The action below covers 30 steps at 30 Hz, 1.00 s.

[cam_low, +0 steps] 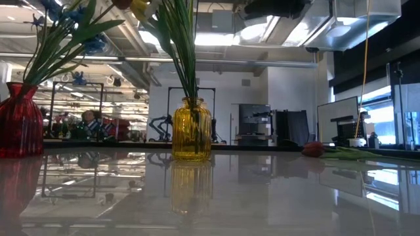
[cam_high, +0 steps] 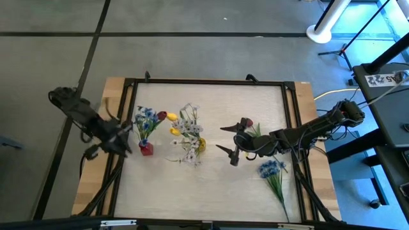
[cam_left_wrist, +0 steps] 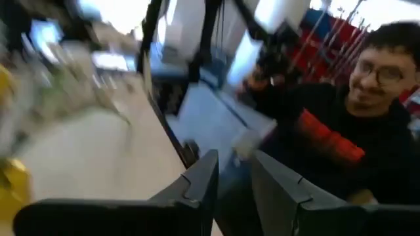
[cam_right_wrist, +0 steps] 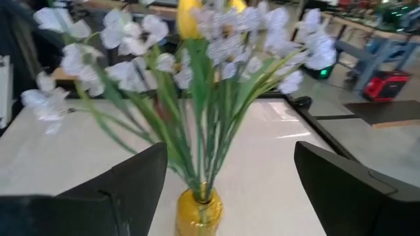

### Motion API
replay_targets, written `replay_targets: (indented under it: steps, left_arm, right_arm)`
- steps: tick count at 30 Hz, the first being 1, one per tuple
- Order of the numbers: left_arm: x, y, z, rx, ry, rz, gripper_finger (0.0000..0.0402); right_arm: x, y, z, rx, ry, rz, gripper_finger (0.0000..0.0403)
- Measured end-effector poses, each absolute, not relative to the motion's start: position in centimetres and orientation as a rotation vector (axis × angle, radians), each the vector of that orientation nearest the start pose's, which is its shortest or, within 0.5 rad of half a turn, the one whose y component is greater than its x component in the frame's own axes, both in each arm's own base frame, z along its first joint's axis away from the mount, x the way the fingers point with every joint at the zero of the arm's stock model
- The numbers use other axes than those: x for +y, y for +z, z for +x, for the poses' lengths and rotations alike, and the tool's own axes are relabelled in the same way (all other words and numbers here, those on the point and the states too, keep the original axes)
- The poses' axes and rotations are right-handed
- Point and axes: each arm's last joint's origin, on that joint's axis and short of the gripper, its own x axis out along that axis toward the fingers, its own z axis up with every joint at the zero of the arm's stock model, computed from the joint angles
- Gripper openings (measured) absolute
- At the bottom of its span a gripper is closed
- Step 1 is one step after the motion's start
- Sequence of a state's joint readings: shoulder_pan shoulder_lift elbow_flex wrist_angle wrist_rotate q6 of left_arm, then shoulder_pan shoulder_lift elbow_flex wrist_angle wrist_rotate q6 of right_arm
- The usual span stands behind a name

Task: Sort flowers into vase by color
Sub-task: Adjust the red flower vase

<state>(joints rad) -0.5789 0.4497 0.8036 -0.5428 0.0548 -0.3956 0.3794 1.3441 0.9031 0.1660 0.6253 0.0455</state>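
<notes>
The right hand (cam_high: 231, 144) hangs over the middle of the desk (cam_high: 211, 185), its fingers spread wide and empty, with the yellow vase (cam_right_wrist: 199, 214) straight ahead of it, already crowded with white sprigs (cam_right_wrist: 131, 39) and yellow tulips (cam_right_wrist: 189, 16). The step in hand looks like fetching one of the loose flowers, and both lie close: a dark red bud (cam_high: 246, 122) on its green stem just behind the hand toward the far edge of the desk, and a blue clustered bloom (cam_high: 271, 168) lying flat on the near side beside the right arm. To do this well, the hand should turn away from the yellow vase and come down over a stem's middle rather than the head, with the fingers set across the stem so that it cannot roll out as they close. The stems are thin and lie flat on a glossy top, so the tips probably need to reach almost to the surface. The red vase (cam_high: 146, 149), well off beyond the yellow one, already holds blue blooms (cam_high: 146, 117); matching by colour has to be checked before carrying. The left hand (cam_high: 121, 137) is moving near that red vase at the desk's edge; its wrist view shows the fingers (cam_left_wrist: 197, 190) partly parted with nothing visibly between them, pointing off the desk toward a person (cam_left_wrist: 341, 124) seated beyond
</notes>
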Motion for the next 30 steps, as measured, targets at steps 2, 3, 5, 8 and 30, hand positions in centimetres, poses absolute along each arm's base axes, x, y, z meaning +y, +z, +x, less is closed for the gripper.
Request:
replay_targets:
  steps: [2,3,5,8,30]
  left_arm:
    - [-5.7,33.5,8.3,0.41,-0.584,-0.377,0.0082]
    - [-6.1,33.2,8.8,0.462,-0.574,-0.404,0.008]
    - [-6.9,32.5,9.7,0.582,-0.558,-0.471,0.0075]
    - [-8.0,31.9,10.6,0.745,-0.528,-0.528,0.0068]
    - [-13.8,25.4,10.1,1.28,0.312,-0.555,0.0038]
  right_arm:
    - [9.4,28.5,28.1,0.243,-0.233,-0.088,0.0331]
    - [9.4,28.5,28.1,0.247,-0.233,-0.09,0.0331]
    - [9.4,28.4,28.1,0.252,-0.233,-0.092,0.0331]
    - [9.4,28.4,28.1,0.25,-0.233,-0.092,0.0331]
    - [9.5,28.0,28.0,0.294,-0.176,-0.096,0.0331]
